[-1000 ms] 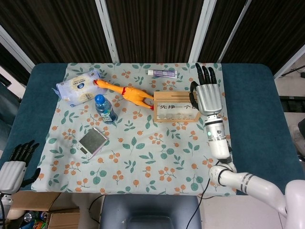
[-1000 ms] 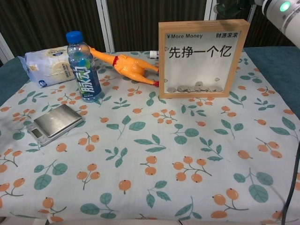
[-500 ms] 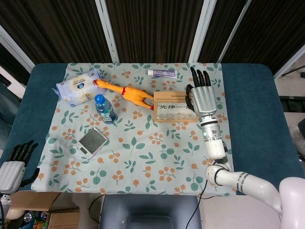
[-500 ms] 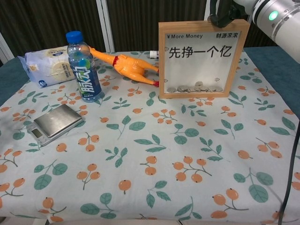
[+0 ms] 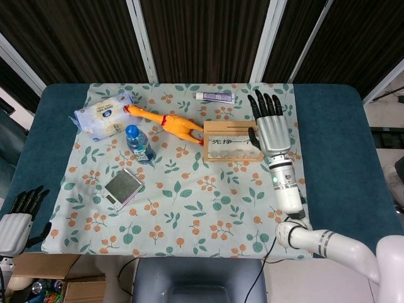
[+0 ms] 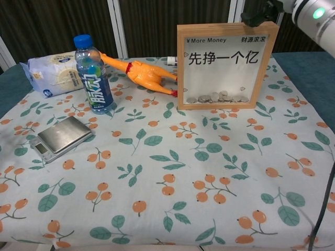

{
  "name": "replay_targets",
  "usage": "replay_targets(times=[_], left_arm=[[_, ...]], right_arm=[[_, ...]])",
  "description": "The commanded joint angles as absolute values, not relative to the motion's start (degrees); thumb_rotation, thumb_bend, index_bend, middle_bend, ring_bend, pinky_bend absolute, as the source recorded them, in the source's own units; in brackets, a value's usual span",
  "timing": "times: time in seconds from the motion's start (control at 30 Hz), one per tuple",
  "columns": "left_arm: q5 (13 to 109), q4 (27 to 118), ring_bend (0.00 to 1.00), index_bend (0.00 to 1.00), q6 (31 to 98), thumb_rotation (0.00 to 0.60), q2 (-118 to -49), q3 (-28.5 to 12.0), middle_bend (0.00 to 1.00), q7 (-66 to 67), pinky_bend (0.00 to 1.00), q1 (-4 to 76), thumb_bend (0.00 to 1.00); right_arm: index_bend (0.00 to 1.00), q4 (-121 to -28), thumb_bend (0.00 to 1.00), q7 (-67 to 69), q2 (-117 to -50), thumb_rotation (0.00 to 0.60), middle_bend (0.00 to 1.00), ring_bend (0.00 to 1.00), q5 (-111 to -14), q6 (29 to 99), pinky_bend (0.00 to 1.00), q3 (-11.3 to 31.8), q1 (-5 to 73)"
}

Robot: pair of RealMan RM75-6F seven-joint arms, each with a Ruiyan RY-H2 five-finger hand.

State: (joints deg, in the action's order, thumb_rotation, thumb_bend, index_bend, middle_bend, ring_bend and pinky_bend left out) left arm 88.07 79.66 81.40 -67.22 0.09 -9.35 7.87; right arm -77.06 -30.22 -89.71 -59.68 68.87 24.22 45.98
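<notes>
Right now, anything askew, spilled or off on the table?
Nothing spilled or damaged. The rubber chicken lies on its side, beak against the wet-wipes pack. The coin box and water bottle stand upright.

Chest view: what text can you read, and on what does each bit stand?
"¥ More Money", "财源滚滚" and "先挣一个亿": on the wooden coin box.
"脉动": on the water bottle label.
Print on the white packet and the tube: too small to read.

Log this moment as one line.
right robot hand: open, above coin frame top edge | left robot hand: open, off cloth | bottle: upright
</notes>
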Motion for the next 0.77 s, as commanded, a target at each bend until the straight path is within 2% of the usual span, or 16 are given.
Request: replay_targets(times=[0.03, 0.1, 0.2, 0.27, 0.33, 0.43, 0.6, 0.77], left_arm=[[88.13, 79.73, 0.00, 0.00, 81.47, 0.600, -67.17, 0.09, 0.00, -9.27, 0.00, 7.86, 0.42], [88.28, 79.85, 0.00, 0.00, 81.61, 0.600, -67.06, 0.06, 0.00, -9.05, 0.00, 7.90, 0.42], [88.53, 80.31, 0.00, 0.00, 82.17, 0.600, -66.79, -0.09, 0.00, -8.86, 0.00, 7.86, 0.42], [88.64, 80.43, 0.00, 0.00, 82.49, 0.600, -66.69, -0.15, 0.00, -8.77, 0.00, 7.79, 0.42], [88.68, 80.52, 0.00, 0.00, 82.82, 0.600, -66.62, -0.18, 0.00, -8.78, 0.00, 7.66, 0.42], [89.05, 80.51, 0.00, 0.00, 83.70, 0.600, -66.60, -0.23, 0.00, -8.88, 0.00, 7.40, 0.42], [89.54, 80.55, 0.00, 0.00, 84.90, 0.600, -66.52, -0.16, 0.00, -8.54, 0.00, 6.91, 0.42], [89.75, 81.02, 0.00, 0.00, 85.16, 0.600, -66.21, -0.19, 0.00, -8.21, 0.00, 6.87, 0.42]], right_arm=[[0.00, -82.80, 0.61, -27.86, -85.62, 0.600, 0.04, 0.00, -64.61, 74.65, 0.00, 21.23, 41.11], [0.00, -86.66, 0.61, -27.15, -82.79, 0.600, 0.03, 0.00, -66.66, 77.13, 0.00, 18.72, 37.74], [0.00, -95.19, 0.59, -26.28, -75.90, 0.600, 0.00, 0.00, -69.17, 81.75, 0.00, 11.54, 28.95], [0.00, -97.41, 0.57, -25.44, -73.16, 0.600, 0.00, 0.00, -71.04, 84.08, 0.00, 7.35, 24.60], [0.00, -97.73, 0.54, -23.26, -71.70, 0.600, 0.00, 0.00, -72.84, 86.75, 0.00, 3.24, 19.96], [0.00, -95.48, 0.53, -18.14, -71.75, 0.600, 0.00, 0.00, -74.48, 90.23, 0.00, -0.32, 14.40], [0.00, -90.64, 0.52, -13.25, -73.14, 0.600, 0.00, 0.00, -75.52, 93.49, 0.00, -2.62, 8.62], [0.00, -88.40, 0.52, -11.50, -73.65, 0.600, 0.00, 0.00, -76.38, 94.15, 0.00, -2.56, 6.12]])
